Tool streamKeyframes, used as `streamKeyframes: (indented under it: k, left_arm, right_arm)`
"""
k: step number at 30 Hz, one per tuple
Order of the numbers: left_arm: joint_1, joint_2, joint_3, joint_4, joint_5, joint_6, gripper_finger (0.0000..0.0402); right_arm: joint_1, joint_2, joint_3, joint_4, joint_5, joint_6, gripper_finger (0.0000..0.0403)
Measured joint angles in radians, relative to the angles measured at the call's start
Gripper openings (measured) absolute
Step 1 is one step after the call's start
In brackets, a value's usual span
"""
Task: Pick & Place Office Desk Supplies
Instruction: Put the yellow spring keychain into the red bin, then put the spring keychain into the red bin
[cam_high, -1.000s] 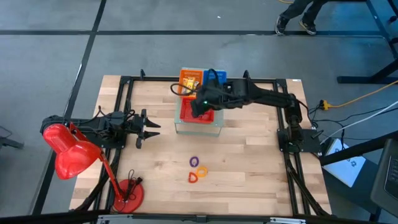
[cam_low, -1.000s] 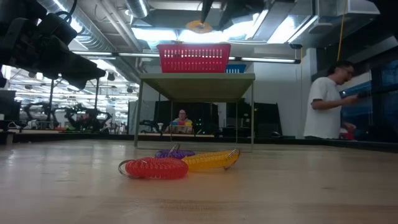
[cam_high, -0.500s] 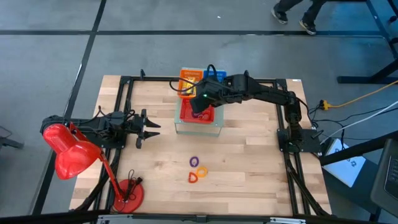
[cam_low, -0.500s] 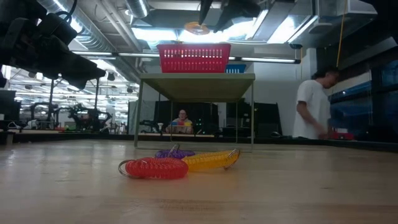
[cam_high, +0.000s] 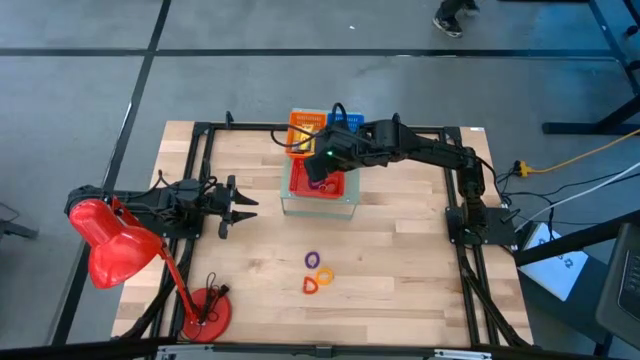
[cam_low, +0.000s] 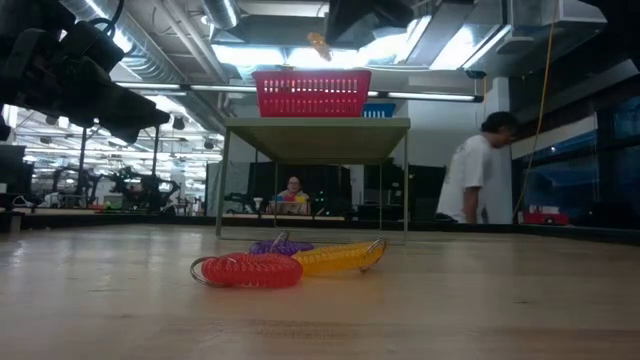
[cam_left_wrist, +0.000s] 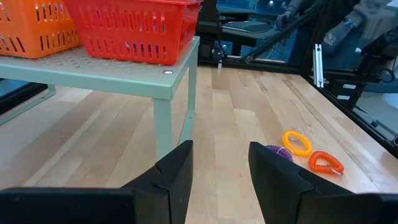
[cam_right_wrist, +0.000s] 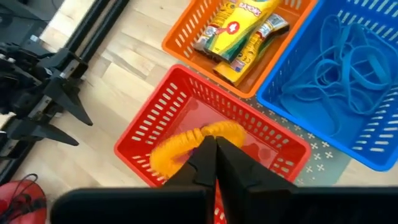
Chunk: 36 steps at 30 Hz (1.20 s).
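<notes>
Yellow coiled loop (cam_right_wrist: 186, 144) hangs above the red basket (cam_right_wrist: 151, 134) from my right claw (cam_right_wrist: 209, 152), which is clenched shut; the springy, light plastic coils still on the table (cam_high: 400, 270) likely want pinching across the coil, not the thin ring.

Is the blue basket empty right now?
No, the right wrist view shows the blue basket holding a tangle of blue loops.

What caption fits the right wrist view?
Right gripper shut above the red mesh basket, a yellow coil loop beneath it; orange basket and blue basket alongside.
</notes>
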Motion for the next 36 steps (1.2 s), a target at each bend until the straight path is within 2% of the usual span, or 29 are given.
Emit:
streamKeyframes:
  k: [9,14,21,28,31,36]
  left_arm:
    - [0.000,0.000,0.000,0.000,0.000,0.000,0.0150]
    - [0.000,0.000,0.000,0.000,0.000,0.000,0.0150]
    - [0.000,0.000,0.000,0.000,0.000,0.000,0.0150]
    - [0.000,0.000,0.000,0.000,0.000,0.000,0.0150]
    - [0.000,0.000,0.000,0.000,0.000,0.000,0.0150]
    - [0.000,0.000,0.000,-0.001,0.000,0.000,0.0150]
  right_arm:
    - [0.004,0.000,0.000,0.021,-0.026,0.015,0.0004]
    - [0.018,0.000,0.000,0.026,0.001,0.012,0.0022]
    - [0.048,0.000,0.000,0.026,0.026,0.026,0.0079]
    - [0.206,0.019,-0.004,0.042,0.007,0.085,0.0147]
    - [0.275,0.056,-0.031,0.049,-0.031,0.145,0.0176]
    - [0.338,0.139,-0.091,0.168,-0.139,0.256,0.0212]
